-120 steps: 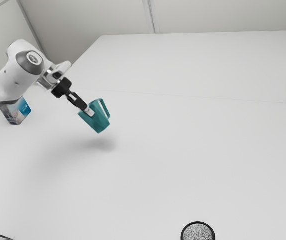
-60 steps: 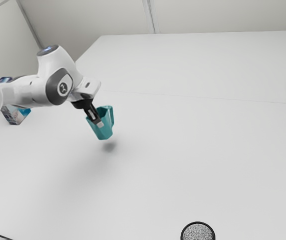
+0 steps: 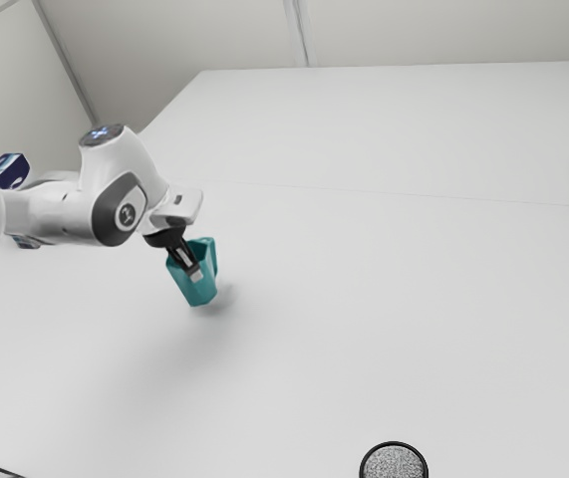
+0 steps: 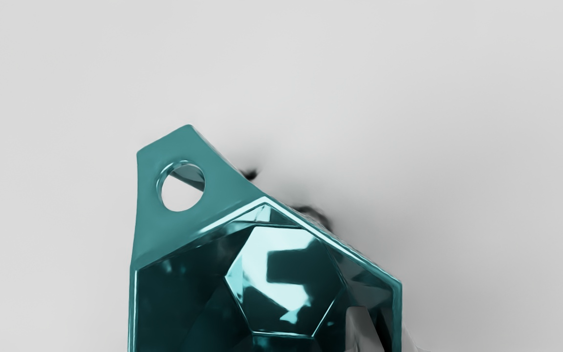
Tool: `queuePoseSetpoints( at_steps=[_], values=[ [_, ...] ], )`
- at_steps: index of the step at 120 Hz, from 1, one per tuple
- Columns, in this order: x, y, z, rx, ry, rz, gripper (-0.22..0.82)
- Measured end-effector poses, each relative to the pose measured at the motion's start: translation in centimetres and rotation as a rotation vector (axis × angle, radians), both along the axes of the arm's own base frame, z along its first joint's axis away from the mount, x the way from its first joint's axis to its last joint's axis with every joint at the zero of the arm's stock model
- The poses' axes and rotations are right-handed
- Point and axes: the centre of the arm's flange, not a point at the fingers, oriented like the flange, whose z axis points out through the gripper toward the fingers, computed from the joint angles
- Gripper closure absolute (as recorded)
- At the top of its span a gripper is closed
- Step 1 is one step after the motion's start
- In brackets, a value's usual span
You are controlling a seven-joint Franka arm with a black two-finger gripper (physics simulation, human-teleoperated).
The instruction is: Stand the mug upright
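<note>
The gripper (image 3: 195, 273) pinches the mug's (image 3: 201, 293) wall, one finger inside, over the table (image 3: 414, 319), nearer its edge at the exterior view's left. It seems slightly tilted; I'd level it and seat the base flat before easing the grip.

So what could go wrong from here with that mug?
The mug leans in the jaws, so if they let go at this angle, it might tip over rather than settle upright. The jaws also pinch it by one side wall, with one finger inside, so it could swivel or slip if its base meets the table unevenly.
</note>
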Motion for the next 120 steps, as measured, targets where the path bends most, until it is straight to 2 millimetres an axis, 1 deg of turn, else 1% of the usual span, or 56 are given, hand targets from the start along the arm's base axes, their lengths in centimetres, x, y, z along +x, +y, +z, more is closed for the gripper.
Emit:
queuePoseSetpoints(
  at_steps=[11,21,29,50,61,72,98,120],
  values=[
    [-0.5,1.8,-0.9,0.0,0.004,0.055,0.79],
    [-0.7,2.2,-1.4,-0.001,0.0,0.08,0.79],
    [-0.7,1.8,-1.5,-0.001,-0.007,0.083,0.79],
    [-0.5,-0.3,-1.5,-0.003,-0.028,0.067,0.79],
    [-0.4,-0.7,-1.4,-0.005,-0.035,0.069,0.77],
    [-0.4,-0.5,-1.3,-0.007,-0.039,0.082,0.72],
    [-0.4,0.5,-1.4,-0.01,-0.042,0.116,0.57],
    [-0.4,0.2,-1.3,-0.012,-0.044,0.118,0.42]
  ],
)
